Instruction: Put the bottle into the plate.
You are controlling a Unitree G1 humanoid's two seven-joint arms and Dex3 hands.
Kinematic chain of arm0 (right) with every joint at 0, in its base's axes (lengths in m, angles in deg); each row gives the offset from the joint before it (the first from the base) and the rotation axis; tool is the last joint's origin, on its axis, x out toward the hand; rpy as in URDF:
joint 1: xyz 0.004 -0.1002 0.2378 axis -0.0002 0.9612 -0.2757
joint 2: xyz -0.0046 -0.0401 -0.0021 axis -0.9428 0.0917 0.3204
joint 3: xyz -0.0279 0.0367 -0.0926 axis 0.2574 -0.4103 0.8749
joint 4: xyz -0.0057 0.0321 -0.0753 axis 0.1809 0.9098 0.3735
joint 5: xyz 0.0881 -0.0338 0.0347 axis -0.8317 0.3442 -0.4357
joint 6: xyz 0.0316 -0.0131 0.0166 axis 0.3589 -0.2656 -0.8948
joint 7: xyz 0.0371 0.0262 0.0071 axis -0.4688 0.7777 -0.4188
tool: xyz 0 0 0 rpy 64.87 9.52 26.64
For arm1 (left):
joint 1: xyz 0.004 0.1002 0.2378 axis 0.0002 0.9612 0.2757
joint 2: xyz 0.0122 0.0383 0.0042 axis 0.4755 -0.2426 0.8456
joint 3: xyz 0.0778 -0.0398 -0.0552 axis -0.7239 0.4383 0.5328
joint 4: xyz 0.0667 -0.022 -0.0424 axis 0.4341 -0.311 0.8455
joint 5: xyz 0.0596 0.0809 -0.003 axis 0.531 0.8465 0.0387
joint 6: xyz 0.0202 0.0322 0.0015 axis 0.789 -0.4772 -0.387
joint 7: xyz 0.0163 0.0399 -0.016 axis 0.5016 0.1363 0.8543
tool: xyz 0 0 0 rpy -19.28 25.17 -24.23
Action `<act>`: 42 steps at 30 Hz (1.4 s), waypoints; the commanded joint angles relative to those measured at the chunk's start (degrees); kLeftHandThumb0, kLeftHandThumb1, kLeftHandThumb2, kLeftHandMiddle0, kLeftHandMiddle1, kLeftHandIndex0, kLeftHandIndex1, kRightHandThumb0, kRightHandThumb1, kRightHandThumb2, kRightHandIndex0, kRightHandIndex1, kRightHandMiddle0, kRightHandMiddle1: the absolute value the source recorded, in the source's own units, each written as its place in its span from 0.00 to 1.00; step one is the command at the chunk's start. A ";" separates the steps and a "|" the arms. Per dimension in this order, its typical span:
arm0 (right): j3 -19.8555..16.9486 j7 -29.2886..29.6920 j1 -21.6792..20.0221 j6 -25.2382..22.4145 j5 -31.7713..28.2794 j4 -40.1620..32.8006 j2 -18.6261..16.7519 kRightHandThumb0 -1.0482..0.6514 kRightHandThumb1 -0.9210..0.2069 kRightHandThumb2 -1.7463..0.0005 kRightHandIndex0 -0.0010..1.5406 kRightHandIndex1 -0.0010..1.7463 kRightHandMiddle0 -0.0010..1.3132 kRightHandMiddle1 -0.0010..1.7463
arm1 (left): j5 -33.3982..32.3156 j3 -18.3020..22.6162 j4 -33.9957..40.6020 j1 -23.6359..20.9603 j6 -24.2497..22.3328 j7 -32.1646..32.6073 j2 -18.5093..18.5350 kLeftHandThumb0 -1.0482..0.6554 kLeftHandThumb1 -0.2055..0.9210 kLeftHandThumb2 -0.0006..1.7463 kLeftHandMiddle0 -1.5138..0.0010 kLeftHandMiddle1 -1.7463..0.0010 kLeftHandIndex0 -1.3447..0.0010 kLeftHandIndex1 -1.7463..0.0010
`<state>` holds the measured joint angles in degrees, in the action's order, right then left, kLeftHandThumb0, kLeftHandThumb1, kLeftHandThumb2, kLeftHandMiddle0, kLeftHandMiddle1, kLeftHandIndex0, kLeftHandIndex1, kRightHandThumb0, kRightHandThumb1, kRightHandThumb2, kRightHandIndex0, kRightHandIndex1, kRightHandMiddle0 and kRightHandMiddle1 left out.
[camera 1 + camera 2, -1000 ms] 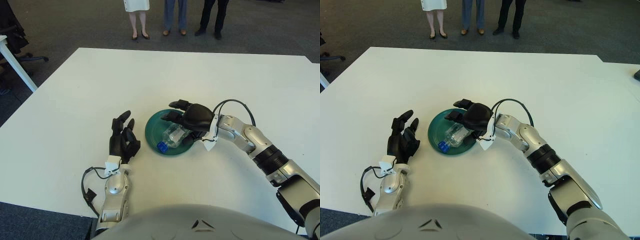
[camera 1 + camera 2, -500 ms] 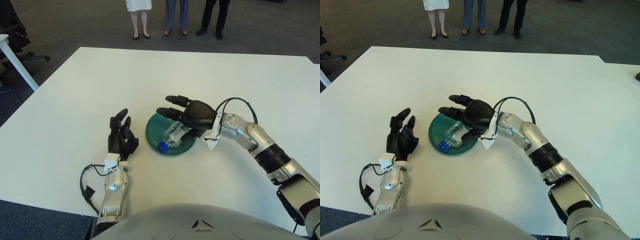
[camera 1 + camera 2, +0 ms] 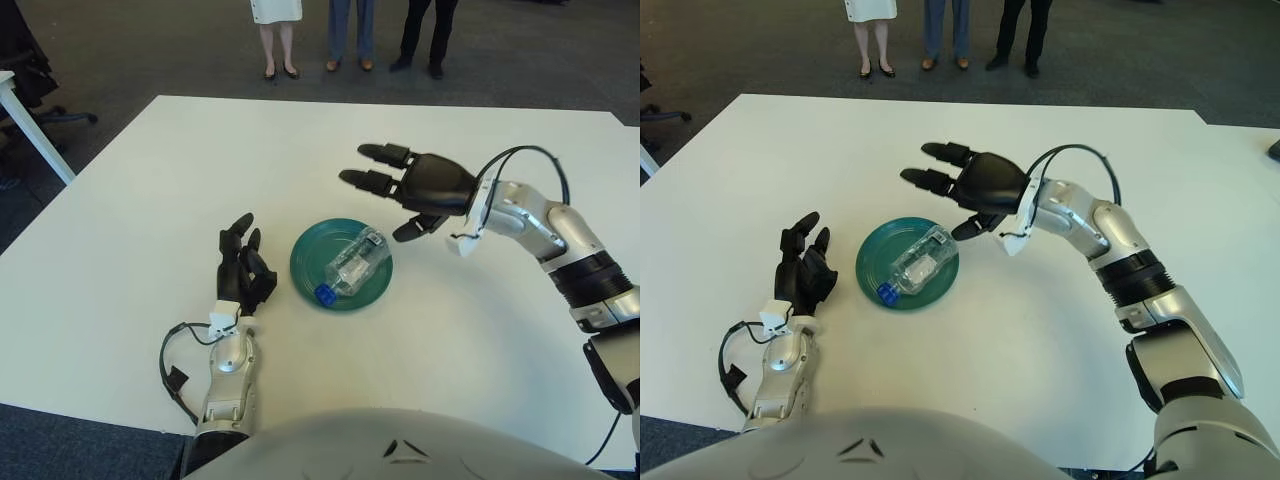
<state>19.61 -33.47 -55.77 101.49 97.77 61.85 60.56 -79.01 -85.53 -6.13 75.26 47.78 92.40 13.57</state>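
Since a second earlier, the right hand had let go of the bottle and lifted up and away from the plate; it now hung above the table just beyond the plate's far right rim, fingers spread apart and holding nothing. One clear bottle with a blue cap lay on its side inside the single green plate, cap toward the robot's near edge, base toward the plate's far right rim. Nothing touched it.

One left hand showed just to the left of the plate, palm turned toward the plate near the table, fingers loosely extended and empty; it had scarcely changed place. A black cable looped beside its wrist, on the side away from the plate.

Beyond the plate, past the table's far edge, three people stood on the dark carpet, seen only from the legs down. Far left of the plate, one white table leg and part of an office chair showed off the table's left side. No object stood between either hand and the plate.
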 commanded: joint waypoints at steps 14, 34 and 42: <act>-11.25 -8.09 6.08 -3.87 -35.95 20.75 -12.32 0.00 0.00 0.57 0.14 0.01 0.02 0.24 | -1.39 1.46 -0.55 0.59 0.40 -3.30 2.29 0.09 1.00 0.58 0.69 0.99 0.97 0.50; -24.80 -1.29 15.52 -17.58 -55.51 14.96 -34.75 0.26 0.00 0.68 0.43 0.08 0.21 0.54 | -5.70 5.51 -3.99 0.02 7.92 -9.40 5.74 0.15 1.00 0.51 0.63 0.98 0.85 0.49; -25.19 0.85 17.69 -19.36 -55.02 12.57 -39.15 0.27 0.00 0.69 0.45 0.10 0.26 0.53 | -6.29 6.37 -4.16 -0.14 8.82 -10.43 6.06 0.14 1.00 0.51 0.63 0.98 0.86 0.49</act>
<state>-4.70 -33.38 -38.70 82.84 42.74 75.94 22.17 -84.87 -79.68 -9.68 75.58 55.85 82.62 19.02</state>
